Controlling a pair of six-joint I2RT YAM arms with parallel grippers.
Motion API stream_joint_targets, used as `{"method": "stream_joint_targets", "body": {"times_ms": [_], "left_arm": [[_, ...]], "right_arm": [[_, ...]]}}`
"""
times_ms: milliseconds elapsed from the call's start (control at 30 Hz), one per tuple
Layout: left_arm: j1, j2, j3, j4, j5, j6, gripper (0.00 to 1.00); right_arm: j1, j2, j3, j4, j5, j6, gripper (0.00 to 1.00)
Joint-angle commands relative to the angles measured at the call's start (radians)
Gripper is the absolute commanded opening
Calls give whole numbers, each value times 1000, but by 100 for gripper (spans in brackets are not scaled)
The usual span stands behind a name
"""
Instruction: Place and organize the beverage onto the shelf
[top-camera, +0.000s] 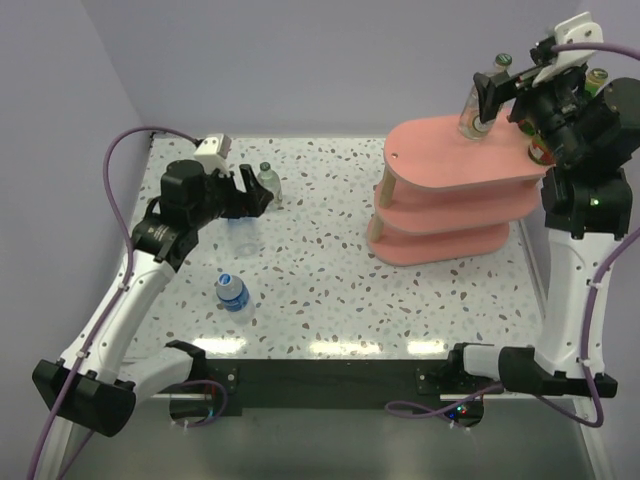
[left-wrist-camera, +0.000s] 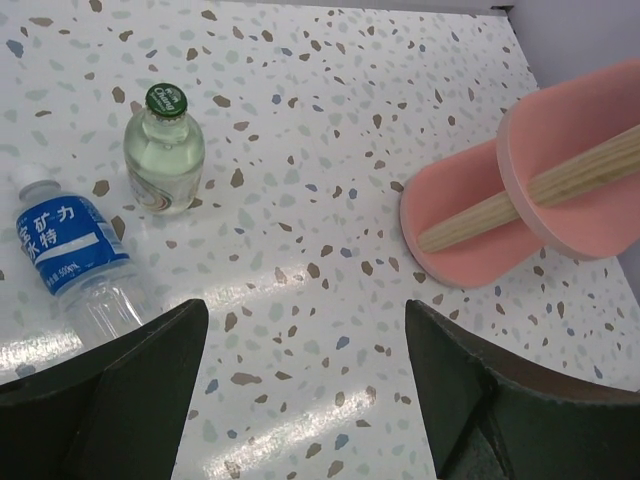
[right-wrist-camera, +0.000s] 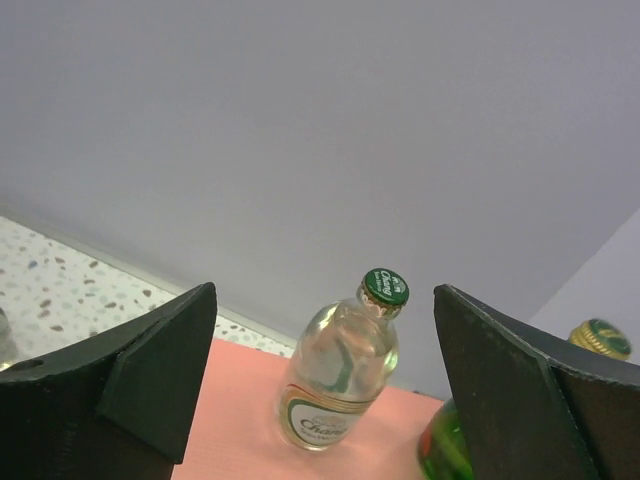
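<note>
The pink three-tier shelf (top-camera: 450, 160) stands at the right. A clear green-capped bottle (top-camera: 472, 112) stands upright on its top board, and it also shows in the right wrist view (right-wrist-camera: 340, 380). My right gripper (top-camera: 492, 98) is open, with the jaws wide, short of this bottle and not touching it. Dark green glass (right-wrist-camera: 445, 450) and a gold cap (right-wrist-camera: 600, 338) show by its right finger. My left gripper (top-camera: 250, 195) is open and empty over the table. Close by are a second green-capped bottle (left-wrist-camera: 165, 150) and a blue-labelled bottle (left-wrist-camera: 70, 260).
Another blue-labelled bottle (top-camera: 232, 292) stands nearer the front left of the speckled table (top-camera: 330, 290). A dark green bottle (top-camera: 600, 80) shows behind my right arm. The shelf's lower boards and a wooden post (left-wrist-camera: 530, 195) lie to the right of my left gripper.
</note>
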Motion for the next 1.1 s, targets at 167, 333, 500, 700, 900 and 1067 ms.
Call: {"method": "stream_joint_targets", "body": {"times_ms": [167, 333, 500, 700, 900, 1067], "left_arm": [[26, 84, 86, 82, -9, 62, 85], [52, 121, 92, 102, -24, 78, 86], [58, 169, 121, 90, -73, 128, 86], [60, 236, 138, 79, -142, 197, 85], [60, 377, 214, 85, -135, 256, 79], [60, 526, 326, 79, -123, 286, 74]], "right_arm": [[1, -168, -73, -143, -343, -362, 99], [1, -205, -121, -281, -577, -468, 99], [3, -228, -213, -384, -853, -542, 99], [216, -268, -380, -505, -787, -765, 99], [428, -241, -448, -625, -656, -879, 99], [547, -225, -524, -634, -590, -916, 99]]}}
